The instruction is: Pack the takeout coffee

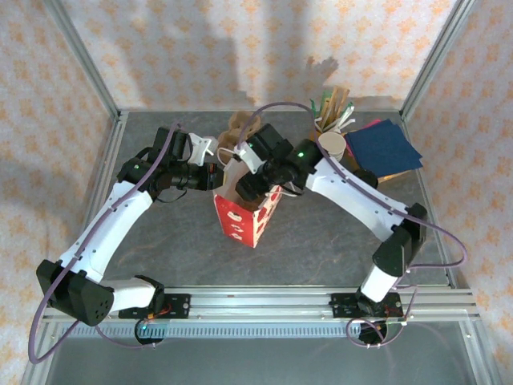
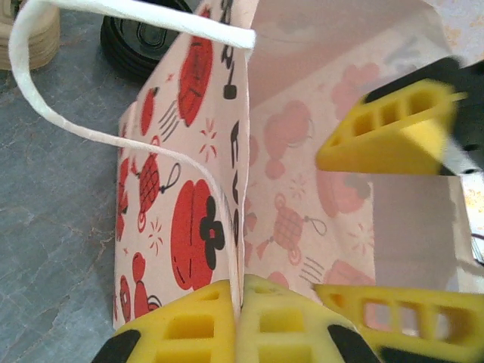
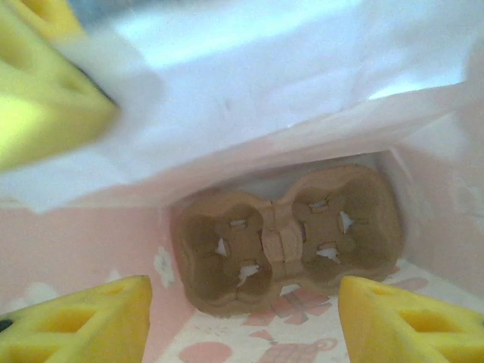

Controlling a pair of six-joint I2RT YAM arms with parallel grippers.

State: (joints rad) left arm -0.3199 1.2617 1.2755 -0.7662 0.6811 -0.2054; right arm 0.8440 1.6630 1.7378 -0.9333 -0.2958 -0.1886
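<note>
The left pincer [image 2: 238, 302] is clenched on the rim of a red-and-white paper bag [image 1: 240, 220] standing mid-counter [image 1: 321, 241]. The right pincer [image 3: 243, 291] reaches down inside the bag, released, its fingers wide apart above a cardboard cup carrier [image 3: 283, 238] lying on the bag's floor. Where the takeout coffee stands I cannot tell
</note>
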